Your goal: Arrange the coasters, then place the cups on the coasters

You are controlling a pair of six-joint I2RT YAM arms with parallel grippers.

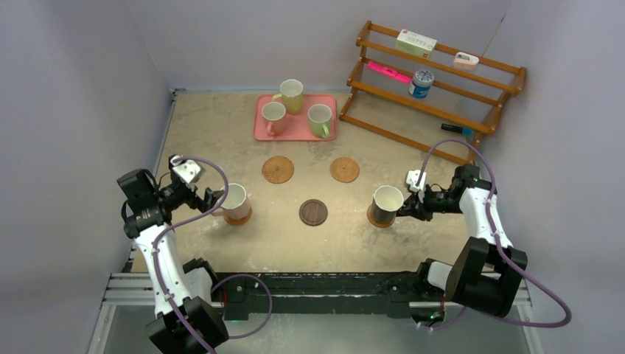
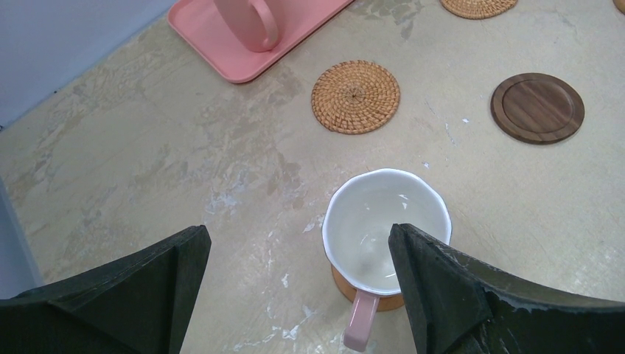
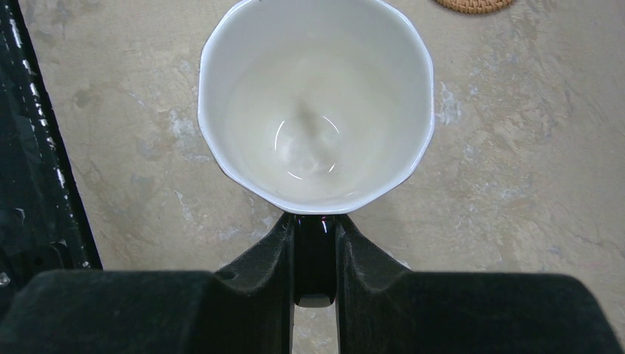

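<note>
Beige mottled desk (image 1: pixel 221 133) fills my top view. Wooden rack (image 1: pixel 464 96) sits at the far right corner w/ small items on its rails. Pink tray (image 1: pixel 259 127) at far centre carries 3 cups, all upright, white inside: pale yellow cup (image 1: pixel 292 94) at back, pink cup (image 1: pixel 273 116) front left, green cup (image 1: pixel 319 119) front right.

2 more cups are nearer the arms. Second pink cup (image 1: pixel 235 200) stands at left on a tan coaster (image 1: pixel 241 219). Left wrist cam shows its faceted white rim, the handle pointing back toward the cam, and an orange-brown disc peeking out beneath. Left end effector (image 2: pixel 298 230) is spread wide and grips nothing, w/ that cup just ahead of its fingers.

Black cup (image 1: pixel 387 204) is at right over another tan coaster (image 1: pixel 372 220), of which I see only a crescent. Can't tell if the cup is fully seated. Right end effector (image 3: pixel 315 254) is pinched narrow on that cup's dark handle, fingers clamped either side per the right wrist cam.

3 coasters lie bare. Left woven coaster (image 1: pixel 278 169) and right woven coaster (image 1: pixel 344 169) sit apart in a row between the tray and the near cups. Dark brown coaster (image 1: pixel 313 212), wood-look w/ raised rim, lies between the 2 near cups.
</note>
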